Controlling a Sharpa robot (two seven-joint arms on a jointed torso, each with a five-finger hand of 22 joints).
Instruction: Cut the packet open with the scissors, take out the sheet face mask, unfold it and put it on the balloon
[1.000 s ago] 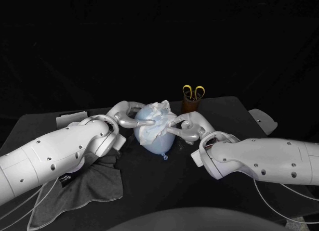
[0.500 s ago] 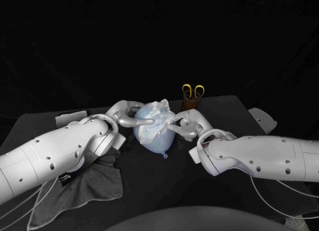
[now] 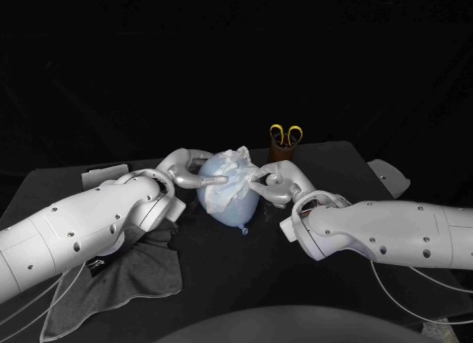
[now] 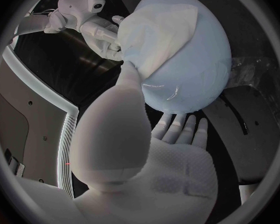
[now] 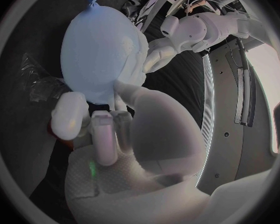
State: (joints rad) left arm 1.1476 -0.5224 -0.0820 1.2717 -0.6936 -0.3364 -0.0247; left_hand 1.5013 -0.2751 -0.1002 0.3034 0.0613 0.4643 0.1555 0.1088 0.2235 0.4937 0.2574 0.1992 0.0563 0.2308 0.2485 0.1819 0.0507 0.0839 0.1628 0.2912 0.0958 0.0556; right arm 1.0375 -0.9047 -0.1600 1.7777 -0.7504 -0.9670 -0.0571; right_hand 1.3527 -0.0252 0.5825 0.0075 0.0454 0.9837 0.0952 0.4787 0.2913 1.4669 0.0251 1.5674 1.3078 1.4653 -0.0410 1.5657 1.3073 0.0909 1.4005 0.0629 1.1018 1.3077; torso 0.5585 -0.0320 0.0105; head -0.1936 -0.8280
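- Left hand (image 3: 183,168): the balloon (image 3: 228,205) is gripped, with the thumb laid on the mask (image 3: 234,164) and the other fingers (image 4: 177,129) spread beneath.
- Right hand (image 3: 276,183): fingertips are pressed to the mask from the opposite side; whether anything is pinched cannot be told.
- Balloon: kept between both hands over the table (image 3: 329,168), with the mask crumpled on it.
- Scissors (image 3: 287,134): stood in a brown cup (image 3: 284,153) just behind.

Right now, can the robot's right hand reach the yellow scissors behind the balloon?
Probably yes. The scissors stand in a holder just beyond the right hand, with nothing between. But that hand touches the mask on the balloon, so it must leave that first.
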